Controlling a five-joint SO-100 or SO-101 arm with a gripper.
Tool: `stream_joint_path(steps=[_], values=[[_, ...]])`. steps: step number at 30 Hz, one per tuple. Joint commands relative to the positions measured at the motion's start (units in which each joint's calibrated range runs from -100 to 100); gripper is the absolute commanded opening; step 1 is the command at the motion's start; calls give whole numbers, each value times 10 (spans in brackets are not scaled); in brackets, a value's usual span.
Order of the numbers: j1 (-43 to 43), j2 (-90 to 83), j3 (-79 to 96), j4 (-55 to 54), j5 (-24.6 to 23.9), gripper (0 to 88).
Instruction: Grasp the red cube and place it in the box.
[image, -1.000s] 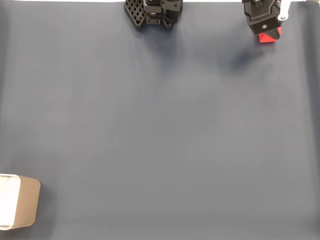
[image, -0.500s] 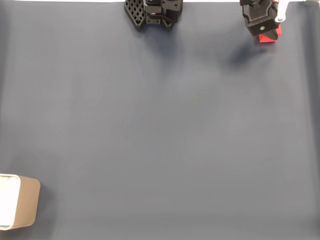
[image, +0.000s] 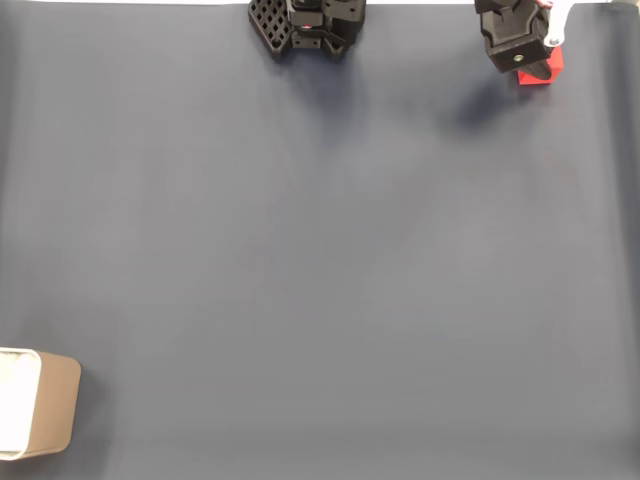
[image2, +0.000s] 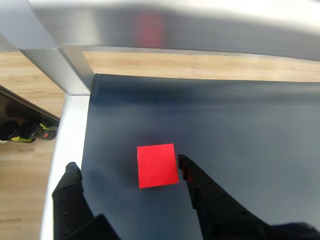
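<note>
The red cube (image2: 157, 165) lies flat on the dark mat, between the two black fingers of my open gripper (image2: 127, 165). The right finger's tip sits just beside the cube's right edge, while the left finger stands well off to its left. In the fixed view the gripper (image: 535, 62) hangs over the cube (image: 552, 68) at the top right corner, covering most of it. The tan box (image: 55, 405) with its white inside stands at the bottom left edge, far from the cube.
The arm's black base (image: 305, 25) sits at the top middle of the mat (image: 320, 250). In the wrist view the mat's edge, a grey metal frame (image2: 65, 70) and wooden floor lie just beyond the cube.
The gripper has shifted a little toward the left edge of the fixed view, over the cube. The cube has stayed on the mat.
</note>
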Motion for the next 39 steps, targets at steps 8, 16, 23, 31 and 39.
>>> stream_joint_path(steps=[8, 16, 23, 31, 39], values=[[-3, 24, -3, -34, -5, 439], [-2, 41, -8, -42, -5, 439], [-7, 46, -8, -46, -9, 439], [-12, 44, -7, -47, -11, 438], [-19, 50, -10, -49, -13, 435]])
